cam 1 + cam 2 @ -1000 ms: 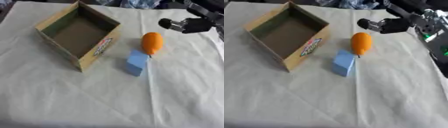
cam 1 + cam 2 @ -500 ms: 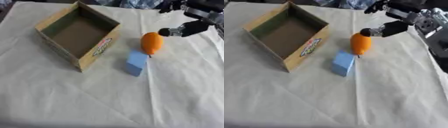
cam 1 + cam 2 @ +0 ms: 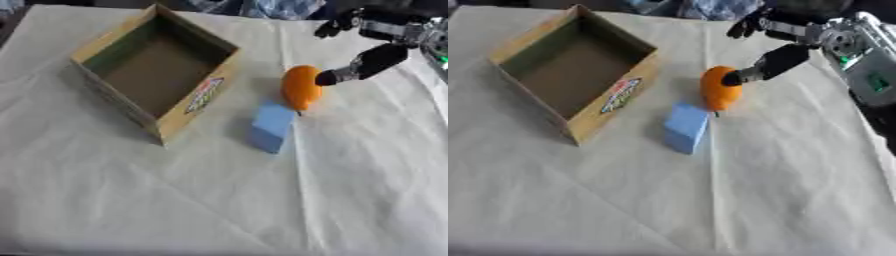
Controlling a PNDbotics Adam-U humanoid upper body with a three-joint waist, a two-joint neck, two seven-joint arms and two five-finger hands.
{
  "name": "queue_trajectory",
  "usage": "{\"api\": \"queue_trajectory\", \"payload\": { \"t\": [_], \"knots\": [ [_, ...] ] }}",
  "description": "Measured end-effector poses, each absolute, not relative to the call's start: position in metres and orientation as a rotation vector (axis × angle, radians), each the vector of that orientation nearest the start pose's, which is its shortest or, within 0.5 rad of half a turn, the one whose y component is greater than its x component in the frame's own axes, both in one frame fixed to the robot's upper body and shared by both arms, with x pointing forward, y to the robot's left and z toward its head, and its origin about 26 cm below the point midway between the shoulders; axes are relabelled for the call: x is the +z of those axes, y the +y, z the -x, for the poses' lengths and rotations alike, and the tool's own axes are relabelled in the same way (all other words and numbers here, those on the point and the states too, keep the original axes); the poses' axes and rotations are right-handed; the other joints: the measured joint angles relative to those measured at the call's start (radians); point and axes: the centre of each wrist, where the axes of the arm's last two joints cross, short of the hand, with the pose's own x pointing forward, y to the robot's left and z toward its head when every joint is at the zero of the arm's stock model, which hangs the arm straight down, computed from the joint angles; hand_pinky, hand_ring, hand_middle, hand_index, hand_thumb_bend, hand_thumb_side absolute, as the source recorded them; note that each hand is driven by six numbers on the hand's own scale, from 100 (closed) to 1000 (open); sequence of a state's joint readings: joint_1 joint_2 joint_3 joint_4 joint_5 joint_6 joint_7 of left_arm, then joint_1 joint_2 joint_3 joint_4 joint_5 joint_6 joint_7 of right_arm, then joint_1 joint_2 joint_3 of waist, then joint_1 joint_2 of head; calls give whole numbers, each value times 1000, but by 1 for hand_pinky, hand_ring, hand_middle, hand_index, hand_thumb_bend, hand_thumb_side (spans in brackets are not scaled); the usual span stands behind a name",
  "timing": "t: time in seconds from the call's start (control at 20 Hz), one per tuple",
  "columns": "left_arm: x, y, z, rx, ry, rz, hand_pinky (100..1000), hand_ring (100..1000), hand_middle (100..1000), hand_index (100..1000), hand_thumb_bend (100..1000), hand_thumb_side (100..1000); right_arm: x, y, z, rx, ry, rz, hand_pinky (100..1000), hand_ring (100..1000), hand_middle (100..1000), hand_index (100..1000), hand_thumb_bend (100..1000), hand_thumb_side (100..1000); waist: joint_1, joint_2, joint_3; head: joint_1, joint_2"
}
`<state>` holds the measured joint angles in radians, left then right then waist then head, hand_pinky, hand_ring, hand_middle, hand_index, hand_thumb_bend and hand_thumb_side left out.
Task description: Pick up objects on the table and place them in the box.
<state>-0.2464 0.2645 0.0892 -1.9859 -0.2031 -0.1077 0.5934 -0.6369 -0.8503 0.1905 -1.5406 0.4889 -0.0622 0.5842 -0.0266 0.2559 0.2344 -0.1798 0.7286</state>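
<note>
An open cardboard box [image 3: 208, 95] stands at the upper left of the cloth-covered table, empty inside. An orange oval object [image 3: 300, 87] lies to its right, and a blue block [image 3: 272, 126] sits just in front of it, touching or nearly touching. My right hand [image 3: 784, 40] comes in from the upper right, open. Its thumb [image 3: 765, 65] stretches down to the orange object's right side, while the fingers [image 3: 745, 25] hang spread above and behind it. The left hand shows in neither view.
A white cloth [image 3: 219, 200] covers the table, with wide bare room in front and to the left. Blue and dark things [image 3: 271, 7] lie along the far edge. My right forearm [image 3: 868, 65] crosses the upper right corner.
My right hand has come down and leftward, from hovering right of the orange object to reaching over it, thumb now at its side. The box, block and orange object have not moved.
</note>
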Motion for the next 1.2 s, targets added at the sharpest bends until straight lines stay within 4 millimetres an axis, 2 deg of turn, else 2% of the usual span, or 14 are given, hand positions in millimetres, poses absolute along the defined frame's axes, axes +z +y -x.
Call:
{"api": "queue_trajectory", "payload": {
  "t": [0.55,1.2],
  "knots": [
    [183,277,-296,303,-2390,-697,605,813,1000,696,306,979,249,-332,-391,1560,-1343,820,851,837,804,937,714,665,1,0,5,-4,-1],
    [183,277,-296,285,-2389,-689,604,814,1000,695,305,982,219,-342,-413,1524,-1200,788,833,841,795,937,664,576,3,0,6,-9,-1]
  ]
}}
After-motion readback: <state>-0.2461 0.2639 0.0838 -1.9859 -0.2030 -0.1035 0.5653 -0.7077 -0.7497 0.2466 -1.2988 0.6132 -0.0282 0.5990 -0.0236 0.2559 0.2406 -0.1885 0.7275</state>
